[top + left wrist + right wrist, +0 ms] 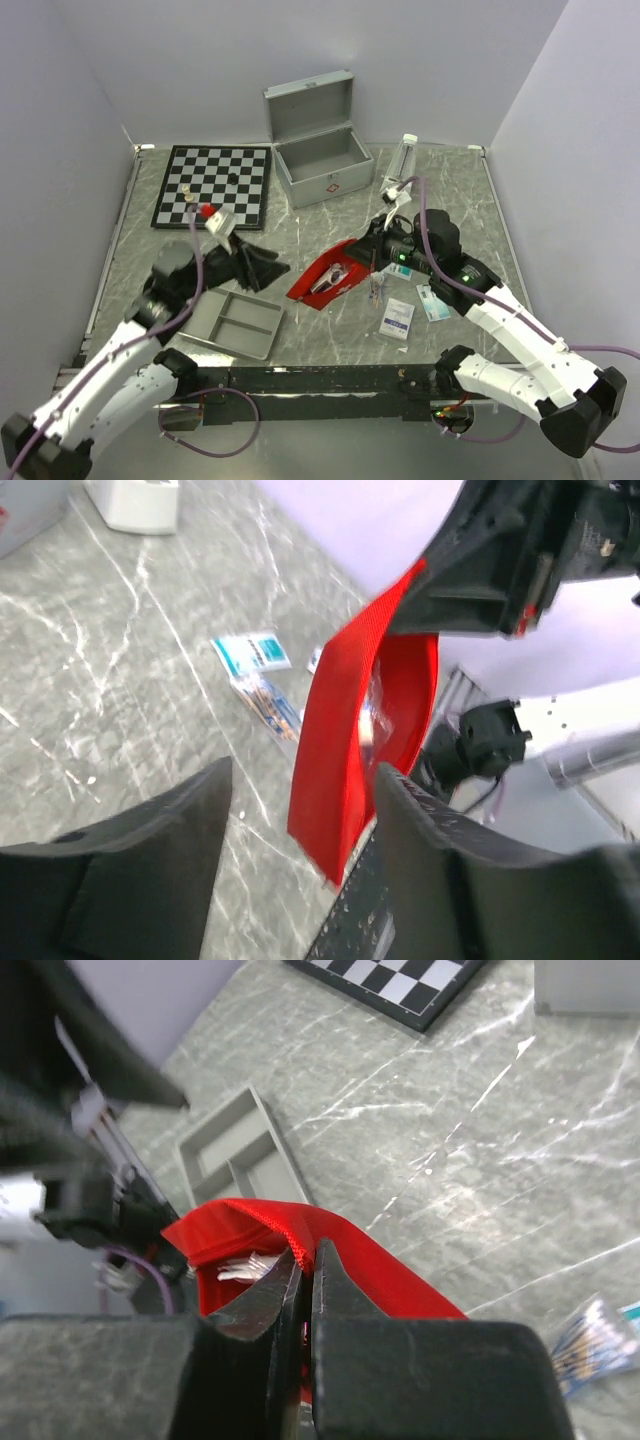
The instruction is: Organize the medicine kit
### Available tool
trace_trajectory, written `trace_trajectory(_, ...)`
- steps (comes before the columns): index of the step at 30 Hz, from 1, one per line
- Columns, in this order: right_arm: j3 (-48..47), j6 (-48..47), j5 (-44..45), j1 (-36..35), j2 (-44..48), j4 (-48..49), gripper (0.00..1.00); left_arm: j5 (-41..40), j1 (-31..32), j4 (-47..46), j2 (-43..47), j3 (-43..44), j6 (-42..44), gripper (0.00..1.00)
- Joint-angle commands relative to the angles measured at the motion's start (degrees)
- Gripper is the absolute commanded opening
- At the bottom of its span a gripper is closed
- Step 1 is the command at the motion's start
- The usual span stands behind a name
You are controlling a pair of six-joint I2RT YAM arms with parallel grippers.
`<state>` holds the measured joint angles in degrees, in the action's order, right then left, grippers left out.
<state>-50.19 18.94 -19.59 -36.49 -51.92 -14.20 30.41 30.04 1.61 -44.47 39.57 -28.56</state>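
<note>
Well, top view: kit (318, 160) sits open, lid up, well beyond the red pouch (322, 278). Left wrist: left tool (300, 780) is apart, the pouch's edge between its fingers, ungripped. Right wrist: right tool (305, 1270) is clamped on the pouch's rim. Step looks like opening the pouch; next likely calls for left to reach inside.

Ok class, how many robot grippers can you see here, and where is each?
2. The left gripper stands open beside the red pouch's left end; the right gripper is shut on its opposite edge.
</note>
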Motion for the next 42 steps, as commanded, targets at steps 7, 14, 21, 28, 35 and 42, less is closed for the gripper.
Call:
trace_trajectory(7,-3.3,15.0,-8.3,5.4,-0.9,4.1,0.0,-9.1,-0.2,-11.5,11.9,-10.9,-9.2,0.98)
trace_trajectory(14,-3.3,17.1,-9.8,6.6,-0.5,4.5,0.0,-2.5,-0.2,-22.9,11.3,-15.2,-13.1,0.9)
trace_trajectory(21,-1.8,19.9,-12.4,9.2,0.2,6.5,0.0,0.8,-0.2,-24.4,9.7,-14.6,-14.4,0.79)
trace_trajectory(28,-0.5,21.6,-13.1,10.6,0.4,8.0,0.0,3.8,-0.2,-27.8,9.5,-15.4,-16.4,0.81)
trace_trajectory(35,0.4,22.7,-13.8,10.9,0.7,9.6,0.0,5.7,1.5,-28.9,6.8,-15.2,-15.6,0.65)
trace_trajectory(42,1.7,24.6,-14.9,11.3,0.4,11.5,0.0,5.9,5.1,-27.6,2.7,-12.9,-12.8,0.56)
